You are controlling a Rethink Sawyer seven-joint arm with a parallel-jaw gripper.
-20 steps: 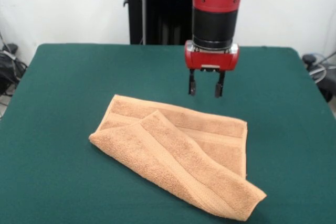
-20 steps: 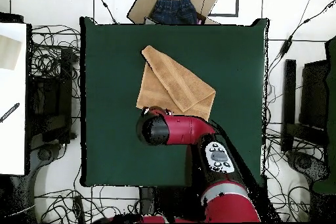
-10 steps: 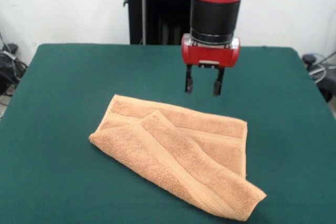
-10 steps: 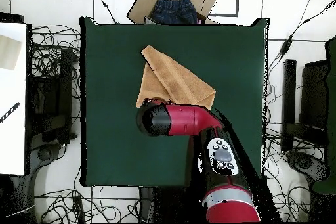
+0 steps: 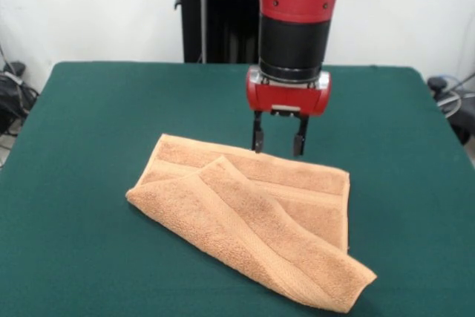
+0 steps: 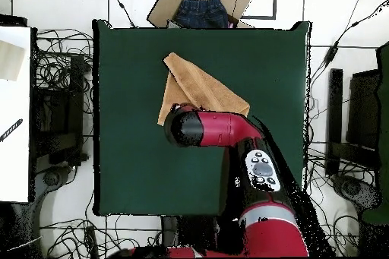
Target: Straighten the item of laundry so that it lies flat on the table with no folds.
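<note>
- a red and black arm holds its gripper over the far edge of the towel, the two dark fingers spread apart with nothing between them, tips well above the terry.
- the towel lies below and in front of the fingers on the green table, one large flap folded diagonally across the layer underneath, so the cloth is doubled and far from flat.
- from above, the arm's wrist covers the towel's edge nearest the robot's base; only the tan wedge beyond it shows, and the fingers themselves are hidden in that view.
- the folded flap's raised corner sits below and to the camera-left of the fingertips, its woven border band running down toward the bulky rolled end well away from them.
- judged as material: soft, light, limp terry that will drape and drag rather than slide; not fragile, and thick enough for a firm pinch.
- the likeliest hold is a single layer at a corner or edge of the top flap, not the doubled middle, where both layers could come up together.
- a cardboard box with dark clothing sits beyond the table's far side in the overhead view, well apart from the fingers.
</note>
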